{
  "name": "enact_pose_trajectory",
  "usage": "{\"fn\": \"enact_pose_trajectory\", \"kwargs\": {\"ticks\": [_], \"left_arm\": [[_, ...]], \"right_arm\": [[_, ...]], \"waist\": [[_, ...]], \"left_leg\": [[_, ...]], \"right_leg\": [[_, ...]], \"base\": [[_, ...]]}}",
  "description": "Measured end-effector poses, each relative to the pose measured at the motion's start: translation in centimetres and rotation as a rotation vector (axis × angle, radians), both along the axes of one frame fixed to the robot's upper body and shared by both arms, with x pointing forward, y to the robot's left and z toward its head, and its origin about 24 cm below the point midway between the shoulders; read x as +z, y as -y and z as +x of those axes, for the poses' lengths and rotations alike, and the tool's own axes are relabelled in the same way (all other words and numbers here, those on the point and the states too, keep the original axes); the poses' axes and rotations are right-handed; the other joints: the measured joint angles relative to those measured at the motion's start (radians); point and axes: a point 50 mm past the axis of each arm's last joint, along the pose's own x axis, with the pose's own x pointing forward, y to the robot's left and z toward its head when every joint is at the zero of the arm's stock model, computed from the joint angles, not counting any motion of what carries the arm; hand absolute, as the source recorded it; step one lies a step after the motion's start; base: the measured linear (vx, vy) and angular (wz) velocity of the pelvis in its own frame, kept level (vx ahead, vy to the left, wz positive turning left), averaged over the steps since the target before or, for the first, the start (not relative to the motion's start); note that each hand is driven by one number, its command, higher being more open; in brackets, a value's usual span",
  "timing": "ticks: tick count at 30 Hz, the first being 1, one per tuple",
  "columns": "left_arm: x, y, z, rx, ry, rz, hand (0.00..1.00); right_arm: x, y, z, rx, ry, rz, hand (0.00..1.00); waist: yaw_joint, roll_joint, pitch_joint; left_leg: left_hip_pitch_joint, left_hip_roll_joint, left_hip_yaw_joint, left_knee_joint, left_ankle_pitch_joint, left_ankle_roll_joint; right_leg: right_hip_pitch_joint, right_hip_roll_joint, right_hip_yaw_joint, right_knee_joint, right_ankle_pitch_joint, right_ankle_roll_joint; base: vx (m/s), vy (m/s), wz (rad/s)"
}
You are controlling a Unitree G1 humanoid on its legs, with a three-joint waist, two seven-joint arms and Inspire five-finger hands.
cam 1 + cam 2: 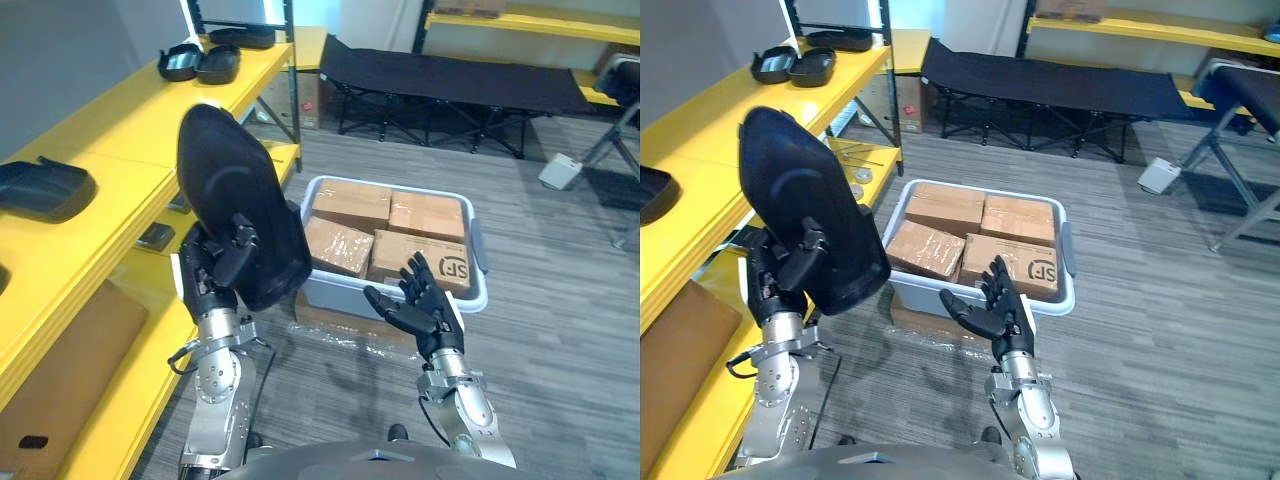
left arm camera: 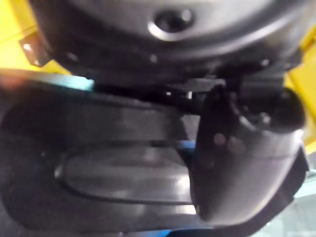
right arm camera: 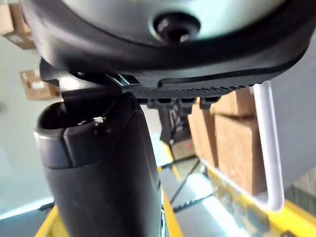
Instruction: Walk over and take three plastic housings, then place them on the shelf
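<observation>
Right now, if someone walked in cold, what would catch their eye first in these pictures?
First, the big black plastic housing, held upright in the left hand beside the yellow shelf. Next, the right hand, open with its palm facing inward, by a grey bin of cardboard boxes on the floor. More black housings lie on the shelf top.

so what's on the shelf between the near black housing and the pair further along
Nothing: the left eye view shows bare yellow shelf top between the near housing and the far pair.
</observation>
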Motion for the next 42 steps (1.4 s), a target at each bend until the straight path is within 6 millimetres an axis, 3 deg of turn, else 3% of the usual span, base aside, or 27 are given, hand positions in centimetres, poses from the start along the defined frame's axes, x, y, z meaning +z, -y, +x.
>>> {"fn": "enact_pose_trajectory", "kwargs": {"ticks": [4,6,12,15,20,26,29,30,31,34,35,37,38,42], "left_arm": [[2.6,-2.6,-1.6,0.159,0.116,0.062,0.0],[2.9,-4.0,-2.6,0.235,0.121,0.079,0.0],[1.7,-6.7,-5.2,0.327,0.041,0.113,0.0],[1.3,-7.1,-6.0,0.3,0.026,0.103,0.0],[1.6,-7.0,-6.6,0.243,0.051,0.077,0.0],[2.2,-5.9,-5.8,0.113,0.119,0.101,0.0],[2.6,-5.6,-5.4,0.042,0.158,0.116,0.0],[3.0,-5.5,-4.9,-0.006,0.188,0.111,0.0],[3.3,-5.2,-4.3,-0.062,0.221,0.103,0.0],[3.8,-4.5,-3.9,-0.146,0.288,0.084,0.0],[4.1,-4.5,-3.7,-0.155,0.327,0.053,0.0],[4.0,-4.5,-3.6,-0.15,0.33,0.037,0.0],[3.8,-4.4,-3.5,-0.142,0.32,0.018,0.0],[3.5,-3.3,-3.3,-0.166,0.324,-0.027,0.0]], "right_arm": [[0.9,-2.0,1.1,0.104,0.054,0.032,1.0],[1.3,-2.7,1.6,0.144,0.077,0.007,1.0],[2.5,-4.1,4.1,0.165,0.144,-0.1,1.0],[2.9,-4.3,4.6,0.171,0.169,-0.117,1.0],[3.5,-5.0,5.1,0.217,0.201,-0.119,1.0],[3.6,-4.6,5.2,0.2,0.201,-0.127,1.0],[3.5,-3.8,5.3,0.161,0.195,-0.125,1.0],[3.4,-3.4,5.2,0.142,0.19,-0.129,1.0],[3.3,-2.7,5.1,0.106,0.181,-0.134,1.0],[2.9,-1.8,4.8,0.058,0.16,-0.13,1.0],[3.5,-1.8,5.1,0.068,0.197,-0.126,1.0],[3.8,-1.7,5.2,0.081,0.219,-0.127,1.0],[3.8,-1.5,5.2,0.101,0.227,-0.131,1.0],[3.8,-1.3,5.1,0.128,0.24,-0.142,1.0]], "waist": [[0.063,0.015,-0.011],[0.093,0.021,-0.015],[0.184,-0.004,-0.014],[0.205,-0.01,-0.016],[0.205,0.002,-0.008],[0.202,0.02,0.005],[0.193,0.015,0.026],[0.174,0.005,0.034],[0.155,0.005,0.052],[0.148,-0.007,0.066],[0.147,-0.029,0.072],[0.147,-0.021,0.082],[0.143,0.0,0.096],[0.138,0.025,0.109]], "left_leg": [[-0.053,-0.007,-0.102,0.0,0.009,-0.001],[-0.068,-0.012,-0.142,0.001,0.023,0.0],[-0.106,-0.037,-0.253,0.031,0.015,0.0],[-0.105,-0.049,-0.289,0.032,0.013,-0.001],[-0.12,-0.049,-0.301,0.069,-0.001,0.01],[-0.15,-0.07,-0.342,0.048,0.047,0.033],[-0.161,-0.106,-0.392,0.042,0.056,0.038],[-0.175,-0.129,-0.441,0.048,0.067,0.041],[-0.176,-0.146,-0.497,0.043,0.087,0.037],[-0.191,-0.156,-0.501,0.043,0.092,0.053],[-0.214,-0.167,-0.484,0.04,0.115,0.049],[-0.225,-0.168,-0.48,0.042,0.133,0.042],[-0.226,-0.162,-0.462,0.048,0.143,0.054],[-0.226,-0.127,-0.364,0.064,0.144,0.081]], "right_leg": [[0.019,0.001,-0.094,0.0,-0.013,0.0],[0.036,0.001,-0.136,0.0,-0.016,0.007],[0.094,-0.005,-0.266,0.0,-0.034,0.019],[0.118,-0.013,-0.302,0.018,-0.065,0.023],[0.118,-0.021,-0.32,0.079,-0.11,0.015],[0.134,-0.035,-0.394,0.116,-0.138,0.024],[0.1,-0.095,-0.397,0.287,-0.249,0.011],[0.08,-0.108,-0.332,0.362,-0.287,-0.029],[0.067,-0.108,-0.228,0.431,-0.289,-0.033],[0.065,-0.105,-0.167,0.468,-0.319,-0.034],[0.08,-0.105,-0.167,0.411,-0.355,0.006],[0.083,-0.1,-0.166,0.383,-0.367,0.031],[0.09,-0.091,-0.163,0.372,-0.366,0.046],[0.103,-0.072,-0.169,0.372,-0.371,0.037]], "base": [[0.01,-0.009,0.61],[0.05,-0.012,0.65],[0.03,-0.019,0.54],[0.02,-0.027,0.39],[0.01,-0.018,0.15],[0.01,-0.024,0.41],[-0.02,-0.008,0.68],[0.01,-0.023,1.28],[0.0,-0.03,1.36],[-0.01,-0.052,0.75],[0.02,-0.07,0.2],[-0.04,-0.058,0.05],[-0.1,-0.016,0.01],[-0.12,0.007,0.06]]}}
